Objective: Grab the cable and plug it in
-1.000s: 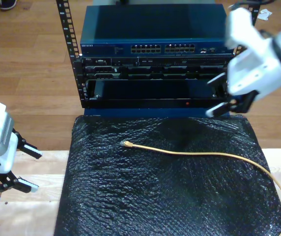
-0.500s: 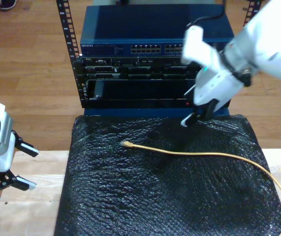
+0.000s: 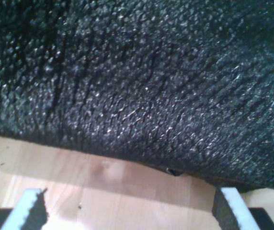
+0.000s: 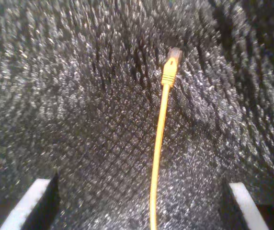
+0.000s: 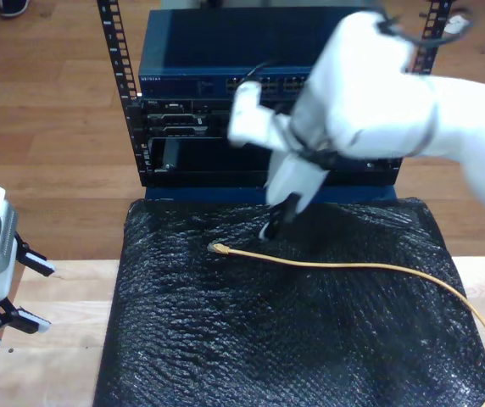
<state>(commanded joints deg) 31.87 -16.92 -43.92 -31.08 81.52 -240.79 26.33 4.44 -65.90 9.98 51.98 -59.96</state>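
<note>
One cable [image 5: 344, 267] lay loose on the black mat [image 5: 225, 339], its plug [image 4: 171, 61] pointing left, along the rack's front, so it was free to lift. My second gripper [image 4: 142, 211] hung above the plug end with fingers [image 4: 31, 201] spread, the cable running between them untouched, judged lined up for a pinch. My first gripper [image 3: 127, 211] waited released over the mat's edge, grasping nothing, at the exterior view's left. Count: two grippers, one plug.
</note>
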